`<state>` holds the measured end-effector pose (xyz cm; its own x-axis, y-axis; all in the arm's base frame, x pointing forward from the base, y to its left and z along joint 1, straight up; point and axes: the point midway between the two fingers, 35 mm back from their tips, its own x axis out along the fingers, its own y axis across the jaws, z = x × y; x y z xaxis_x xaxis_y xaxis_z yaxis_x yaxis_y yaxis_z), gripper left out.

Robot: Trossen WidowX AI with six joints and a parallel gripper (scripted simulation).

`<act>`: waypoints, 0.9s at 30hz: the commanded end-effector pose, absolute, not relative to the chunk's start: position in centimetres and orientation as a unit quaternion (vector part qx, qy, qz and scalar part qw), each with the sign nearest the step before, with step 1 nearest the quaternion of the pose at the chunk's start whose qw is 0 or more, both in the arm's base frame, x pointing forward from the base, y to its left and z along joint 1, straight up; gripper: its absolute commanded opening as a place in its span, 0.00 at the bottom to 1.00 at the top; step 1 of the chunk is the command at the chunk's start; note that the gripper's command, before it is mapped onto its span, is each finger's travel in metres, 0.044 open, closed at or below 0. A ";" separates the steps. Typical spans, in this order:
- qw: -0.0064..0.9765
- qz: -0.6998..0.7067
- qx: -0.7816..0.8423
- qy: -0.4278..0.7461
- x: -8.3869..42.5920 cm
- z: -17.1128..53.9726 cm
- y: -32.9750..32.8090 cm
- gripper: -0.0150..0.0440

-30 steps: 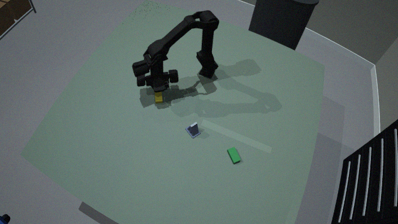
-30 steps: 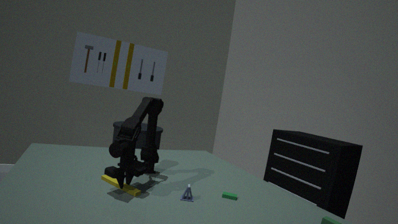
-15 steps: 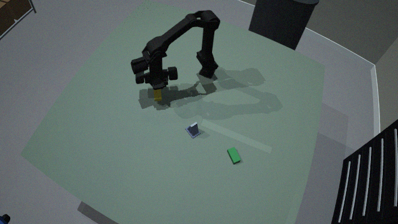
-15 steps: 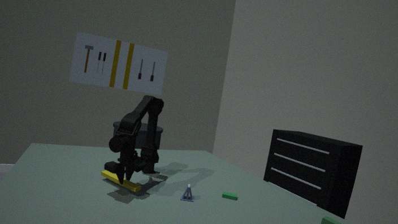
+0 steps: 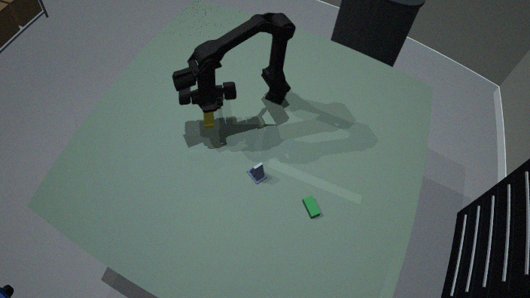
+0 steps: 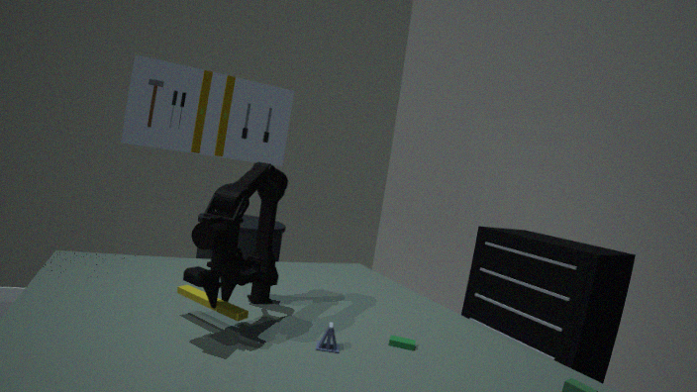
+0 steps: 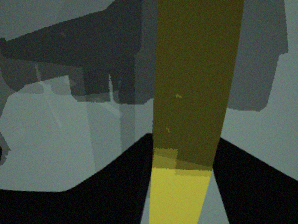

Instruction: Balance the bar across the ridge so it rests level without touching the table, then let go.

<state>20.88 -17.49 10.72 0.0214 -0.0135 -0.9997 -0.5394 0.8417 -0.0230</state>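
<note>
The yellow bar [image 5: 208, 120] [image 6: 234, 311] [image 7: 192, 85] is held above the table, with its shadow apart beneath it in the exterior view. My gripper [image 6: 220, 303] [image 7: 182, 141] is shut on it, one finger on each side, partway along its length. In the top view the arm hides the fingers and much of the bar. The ridge [image 5: 258, 171] [image 6: 330, 338], a small grey-blue stand with a pale narrow top and a flat base, stands upright on the table, apart from the bar. Nothing rests on it.
A green block [image 5: 312, 207] [image 6: 402, 343] lies on the table to the right of the ridge. Another green block [image 6: 580, 386] shows at the bottom right of the exterior view. A pale strip [image 5: 320, 183] crosses the table beside the ridge.
</note>
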 end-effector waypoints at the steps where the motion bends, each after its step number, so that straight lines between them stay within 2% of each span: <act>1: 0.685 0.190 -0.206 0.673 20.8 11.9 -17.5 0.25; 18: 0.684 0.190 -0.206 0.673 20.3 15.8 -17.0 0.25; 27: 0.680 0.205 -0.221 0.668 22.6 16.1 -15.7 0.25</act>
